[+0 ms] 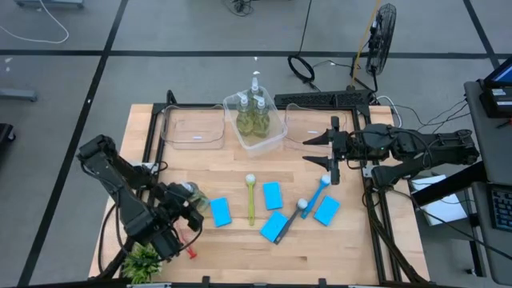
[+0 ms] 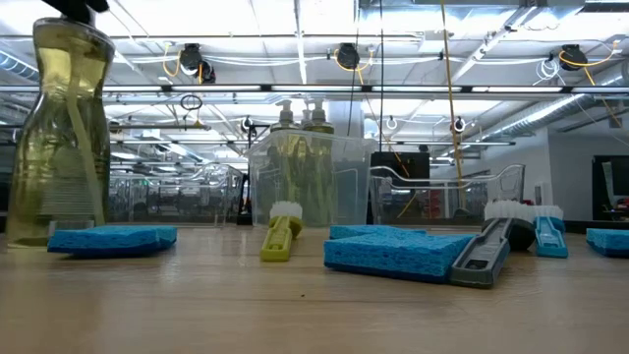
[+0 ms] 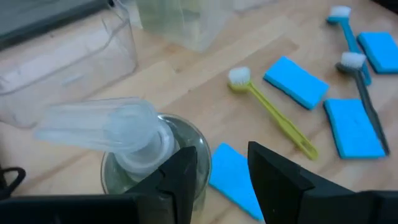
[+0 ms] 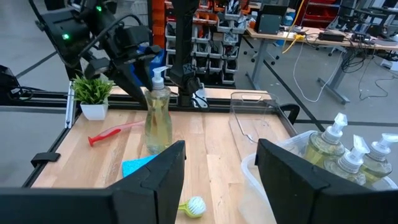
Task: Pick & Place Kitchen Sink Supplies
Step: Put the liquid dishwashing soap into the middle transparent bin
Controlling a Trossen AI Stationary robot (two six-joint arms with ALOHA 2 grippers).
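Your left gripper (image 1: pixel 190 206) is open at an upright pump bottle (image 1: pixel 187 194) near the tabletop's (image 1: pixel 240 256) front-left corner, beside a blue sponge (image 1: pixel 220 212), while your right gripper (image 1: pixel 326 152) hovers by the right edge, jaws spread and empty.

Bare wood (image 1: pixel 336 252) lay open along frame bottom, centre to right. Mid-frame was crowded: sponges (image 1: pixel 272 194), brushes (image 1: pixel 250 200). Tubs (image 1: pixel 192 126) walled upper centre. Pump bottle (image 1: pixel 188 194) and potted plant (image 1: pixel 142 260) blocked lower left.
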